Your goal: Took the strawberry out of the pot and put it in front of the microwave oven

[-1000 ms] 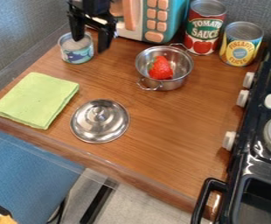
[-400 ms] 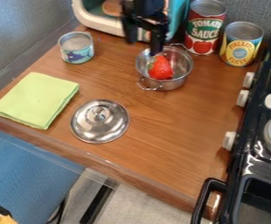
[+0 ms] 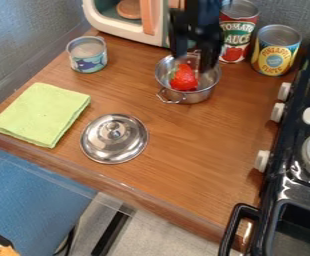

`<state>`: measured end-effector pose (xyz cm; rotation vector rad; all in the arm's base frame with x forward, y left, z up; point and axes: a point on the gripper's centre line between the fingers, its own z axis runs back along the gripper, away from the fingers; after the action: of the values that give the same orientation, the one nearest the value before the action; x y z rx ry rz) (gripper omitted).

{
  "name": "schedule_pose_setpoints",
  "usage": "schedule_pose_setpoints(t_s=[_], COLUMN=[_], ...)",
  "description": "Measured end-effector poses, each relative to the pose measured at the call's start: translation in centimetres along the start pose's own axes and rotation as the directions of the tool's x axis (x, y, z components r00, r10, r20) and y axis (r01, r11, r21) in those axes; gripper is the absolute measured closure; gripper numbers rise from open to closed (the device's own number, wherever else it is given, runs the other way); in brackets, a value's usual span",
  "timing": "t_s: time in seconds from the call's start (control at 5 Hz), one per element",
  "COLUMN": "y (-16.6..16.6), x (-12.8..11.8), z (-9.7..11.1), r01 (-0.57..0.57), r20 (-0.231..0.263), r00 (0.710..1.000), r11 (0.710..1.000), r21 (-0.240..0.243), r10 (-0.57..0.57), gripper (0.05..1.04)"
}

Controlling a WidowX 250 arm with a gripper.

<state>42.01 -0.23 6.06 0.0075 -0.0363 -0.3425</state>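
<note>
Countertop of brown wood point(image 3: 191, 140) spans the view, with a black stove with white knobs point(image 3: 276, 182) along its right side. At the back stands a white-and-teal toy microwave with an orange handle point(image 3: 121, 25). The black two-finger gripper point(image 3: 193, 64) hangs over the pot, its fingers parted. Flat on the wood lies a folded lime-green cloth point(image 3: 41, 114). Near the microwave sits a shiny round metal pot point(image 3: 196, 96); beyond it stand a red-and-green tomato can point(image 3: 238, 31) and a yellow-and-blue pineapple can point(image 3: 275, 52). A domed silver metal lid point(image 3: 114, 145) and a low blue-and-white can point(image 3: 89, 63) rest left of the pot. Inside the pot lies the red strawberry point(image 3: 184, 79), just below the fingertips in the view.
</note>
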Motion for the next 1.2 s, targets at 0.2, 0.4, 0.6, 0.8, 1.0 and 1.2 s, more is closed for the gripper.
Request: schedule_pose_setpoints(t_s=[0.2,0.4,0.6,0.8,1.0,1.2], y=[0.0,0.5,0.6,0.5,0.7,1.9], x=[0.1,0.1,-0.6,-0.6,-0.6,0.2], z=[-1.4,-1.6,-2.6,-2.1,-1.4,0.4], r01=[0.019,0.036,0.050,0.071,0.058,0.032], r20=[-0.046,-0.049,-0.064,-0.039,-0.022,0.018], r00=[0.999,0.998,0.997,0.997,0.998,0.999], r11=[0.999,0.995,0.996,0.996,0.997,0.999], r21=[0.051,0.088,0.078,0.061,0.047,0.023], r10=[-0.016,-0.032,-0.045,-0.068,-0.057,-0.032], gripper=[0.084,0.132,0.410,0.630,0.815,0.979])
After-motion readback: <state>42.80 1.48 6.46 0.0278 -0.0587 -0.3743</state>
